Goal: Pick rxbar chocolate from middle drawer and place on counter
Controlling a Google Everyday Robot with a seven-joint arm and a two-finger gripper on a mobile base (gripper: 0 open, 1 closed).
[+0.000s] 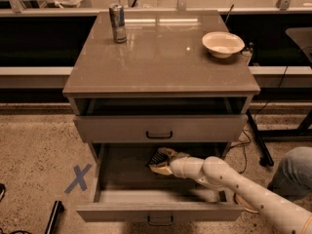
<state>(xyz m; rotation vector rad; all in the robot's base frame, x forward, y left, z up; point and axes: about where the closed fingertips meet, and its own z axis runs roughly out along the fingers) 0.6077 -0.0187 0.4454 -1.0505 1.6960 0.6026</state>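
Observation:
The middle drawer (122,174) is pulled out wide, with its dark floor showing. My gripper (158,161) reaches into it from the right on a pale arm. Its tan fingers (165,153) are closed around the rxbar chocolate (156,157), a small black bar with white print, which is tilted a little above the drawer floor. The counter (161,62) is the glossy grey-brown top of the cabinet, above and behind the gripper.
A slim silver can (116,16) stands at the counter's back left and a pale bowl (223,44) at its back right. The upper drawer (160,128) overhangs the back of the middle one. A blue X (78,178) marks the floor on the left.

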